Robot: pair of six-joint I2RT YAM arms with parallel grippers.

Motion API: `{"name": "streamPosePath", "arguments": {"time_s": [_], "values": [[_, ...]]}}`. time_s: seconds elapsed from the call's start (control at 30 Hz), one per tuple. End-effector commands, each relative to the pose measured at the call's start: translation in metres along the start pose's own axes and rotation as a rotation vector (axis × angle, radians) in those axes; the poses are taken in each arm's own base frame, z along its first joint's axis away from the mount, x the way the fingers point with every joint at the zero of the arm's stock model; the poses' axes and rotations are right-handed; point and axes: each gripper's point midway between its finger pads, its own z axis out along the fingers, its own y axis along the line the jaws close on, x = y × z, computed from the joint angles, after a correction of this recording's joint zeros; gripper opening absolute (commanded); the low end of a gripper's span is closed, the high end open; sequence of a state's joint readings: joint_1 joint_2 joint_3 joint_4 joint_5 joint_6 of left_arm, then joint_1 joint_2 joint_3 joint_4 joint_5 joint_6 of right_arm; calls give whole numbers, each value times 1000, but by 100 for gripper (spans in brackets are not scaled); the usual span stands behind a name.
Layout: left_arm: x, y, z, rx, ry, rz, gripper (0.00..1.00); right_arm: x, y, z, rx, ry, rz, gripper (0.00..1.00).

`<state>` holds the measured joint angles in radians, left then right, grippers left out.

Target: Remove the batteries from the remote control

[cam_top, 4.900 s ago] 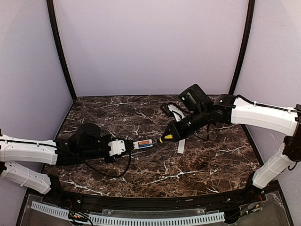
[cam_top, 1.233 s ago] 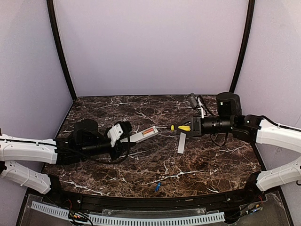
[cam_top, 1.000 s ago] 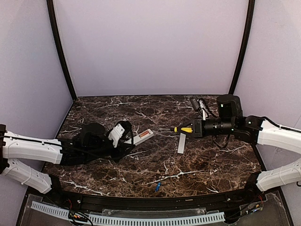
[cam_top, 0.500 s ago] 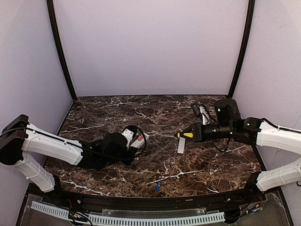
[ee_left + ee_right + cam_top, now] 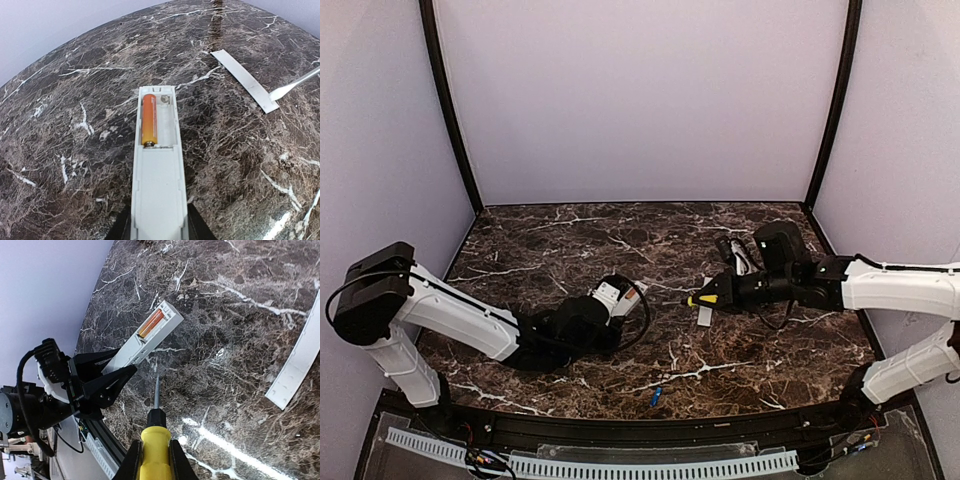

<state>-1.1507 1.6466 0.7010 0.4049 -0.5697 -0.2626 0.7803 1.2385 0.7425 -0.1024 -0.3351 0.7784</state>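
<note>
My left gripper (image 5: 612, 304) is shut on the white remote control (image 5: 157, 170), its open battery bay facing up. The orange-red battery (image 5: 149, 120) lies in the left slot; the slot beside it is empty. The blue battery (image 5: 656, 396) lies on the table near the front edge. My right gripper (image 5: 725, 292) is shut on the yellow-handled screwdriver (image 5: 156, 450). Its blade points at the table just short of the remote's (image 5: 145, 335) open end, apart from it. The flat white back cover (image 5: 705, 313) lies on the table under the screwdriver.
The table is dark marble with white veins (image 5: 570, 240). Purple walls close it at the back and sides. A black rail and a white perforated strip (image 5: 620, 465) run along the front edge. The cover also shows in the left wrist view (image 5: 244, 80).
The blue battery has left the remote and lies at the front. My left arm has swung right with the remote. My right gripper has moved left and lower with the screwdriver.
</note>
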Motion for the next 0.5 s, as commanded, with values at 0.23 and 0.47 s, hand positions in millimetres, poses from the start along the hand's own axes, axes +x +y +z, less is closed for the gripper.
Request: {"name": "streamPosePath", "arguments": {"time_s": [0.23, 0.47], "values": [[-10, -20, -4, 38, -127, 72, 0, -8, 32, 34, -159, 16, 70, 0], [-15, -25, -4, 56, -155, 69, 0, -9, 32, 40, -156, 6, 79, 0]]}}
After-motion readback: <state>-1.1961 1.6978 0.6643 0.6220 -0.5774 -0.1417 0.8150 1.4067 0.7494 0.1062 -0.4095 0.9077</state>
